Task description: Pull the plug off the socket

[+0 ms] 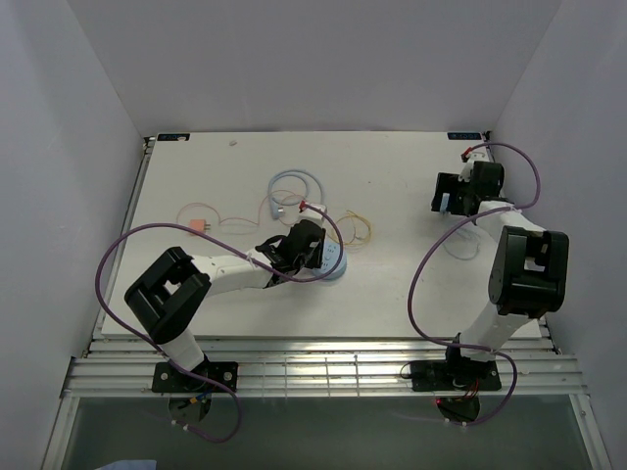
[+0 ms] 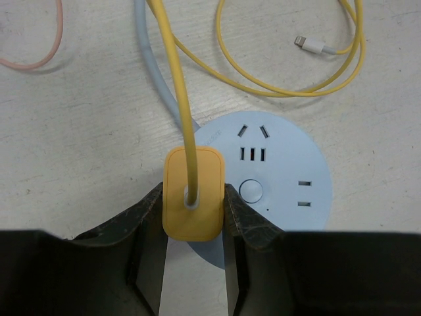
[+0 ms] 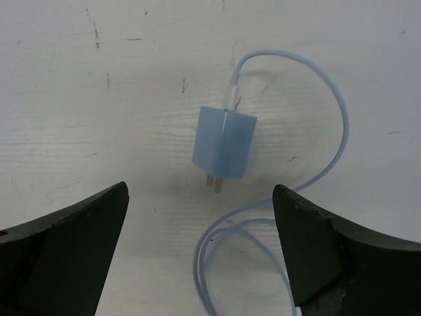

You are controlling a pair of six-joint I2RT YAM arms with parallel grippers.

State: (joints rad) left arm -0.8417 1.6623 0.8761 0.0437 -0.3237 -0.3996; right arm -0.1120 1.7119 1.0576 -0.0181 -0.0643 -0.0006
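Left pincer (image 2: 194,197) clamps the yellow plug (image 2: 194,220) in the socket (image 2: 283,164), whose faint lettering is illegible; right pincer (image 3: 200,194) gapes wide.

A white table (image 1: 392,176), scuffed and marked with small dark flecks, fills the middle. Plain pale grey walls (image 1: 313,59) close it in at nine, twelve and three o'clock. Ribbed metal rails (image 1: 323,370) run along its six o'clock edge. The light is soft and even.
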